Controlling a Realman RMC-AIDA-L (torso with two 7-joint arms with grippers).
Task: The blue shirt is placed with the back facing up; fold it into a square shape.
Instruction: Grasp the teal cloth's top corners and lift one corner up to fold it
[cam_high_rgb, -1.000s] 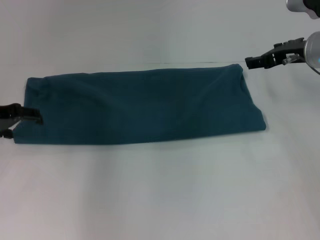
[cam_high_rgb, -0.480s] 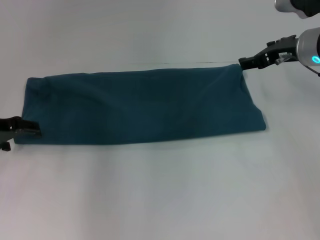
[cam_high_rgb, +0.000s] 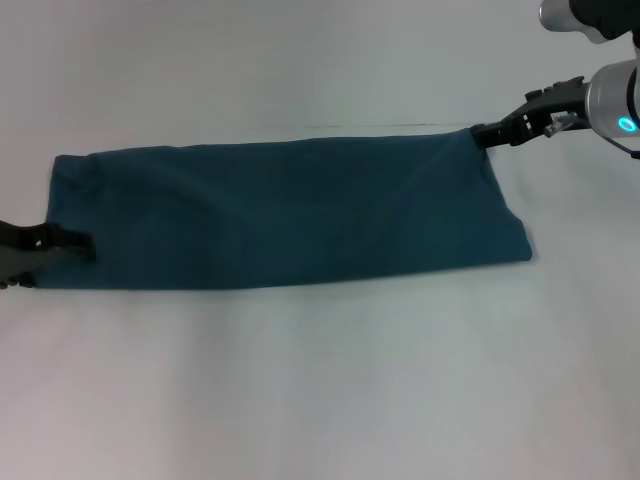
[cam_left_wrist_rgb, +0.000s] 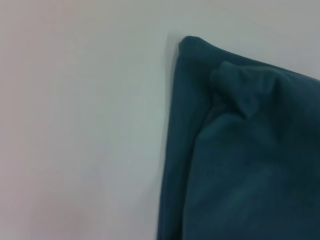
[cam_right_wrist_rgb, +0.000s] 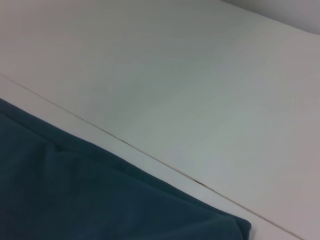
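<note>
The blue shirt (cam_high_rgb: 290, 212) lies on the white table as a long dark teal band running left to right, plain side up. My left gripper (cam_high_rgb: 62, 258) is open at the band's near left corner, its upper finger resting on the cloth edge. My right gripper (cam_high_rgb: 481, 132) reaches in from the far right and its tip hovers well above the shirt's far right corner. The left wrist view shows a shirt (cam_left_wrist_rgb: 240, 150) corner with a doubled edge. In the right wrist view, a shirt (cam_right_wrist_rgb: 90, 200) corner lies beside a thin table seam (cam_right_wrist_rgb: 150, 157).
The white table (cam_high_rgb: 320, 380) stretches wide in front of the shirt and behind it. A thin seam line (cam_high_rgb: 380, 126) runs along the table just past the shirt's far edge. My right arm's silver housing (cam_high_rgb: 612, 95) hangs at the upper right.
My right gripper has moved left and come above the shirt's far right corner. My left gripper has moved down onto the near left corner. The shirt has kept its shape.
</note>
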